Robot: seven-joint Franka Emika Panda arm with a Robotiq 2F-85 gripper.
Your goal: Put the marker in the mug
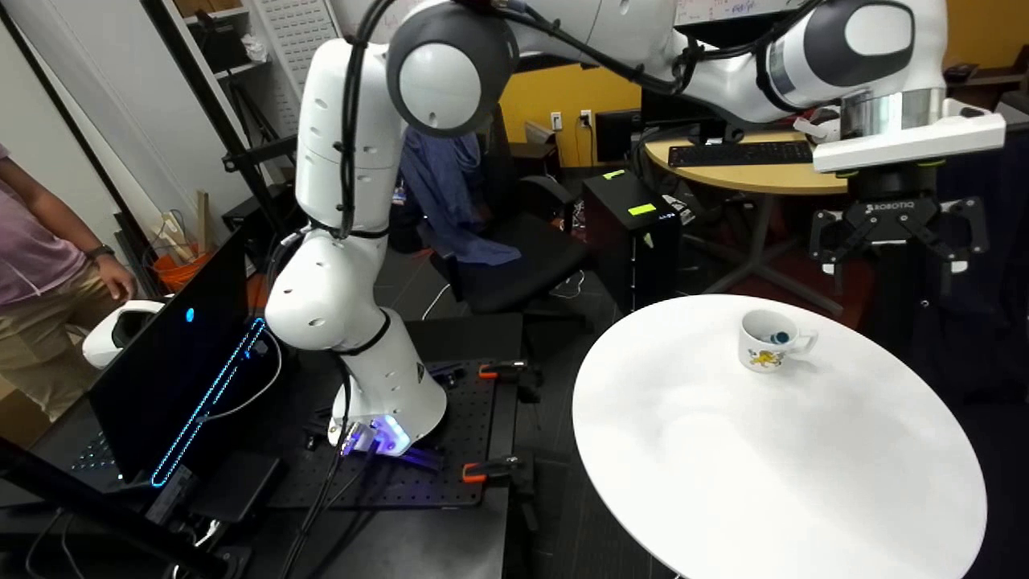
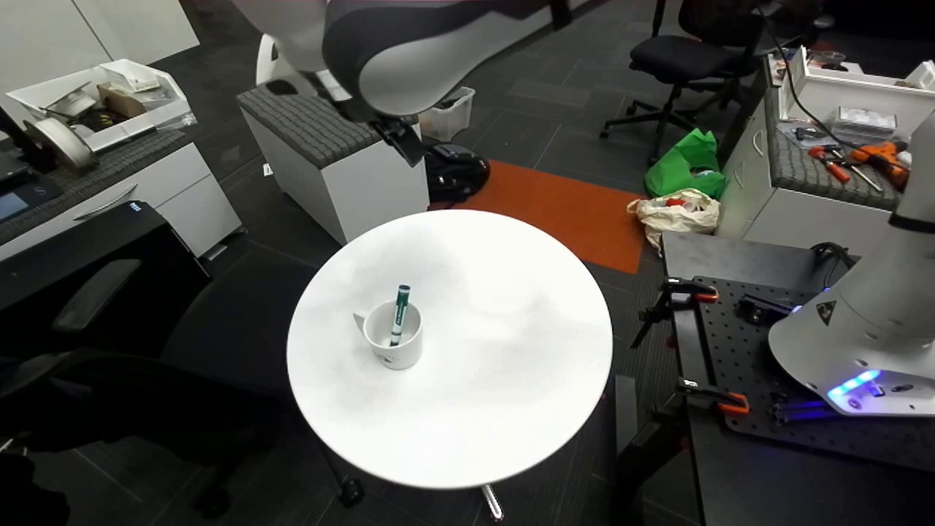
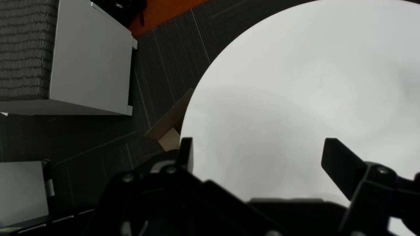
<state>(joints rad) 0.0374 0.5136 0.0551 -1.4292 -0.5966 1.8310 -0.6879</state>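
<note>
Fingers apart, marker leaning inside mug

mug: smooth, ceramic-looking | marker: plastic-looking | tabletop: smooth | pincer: matt | cushion: cloth

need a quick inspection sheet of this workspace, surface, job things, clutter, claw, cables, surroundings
Surface: round white table, with the mug standing upright on it.
Job's things: marker inside the mug, tilted, dark end up.
Clutter: green bag and pale bag on the floor, in an exterior view.
Gripper: claw open, holding nothing, raised apart from the mug.
Cables: black cables run along the arm.
Surroundings: person, only partly in view, at the edge of an exterior view; office chair.
</note>
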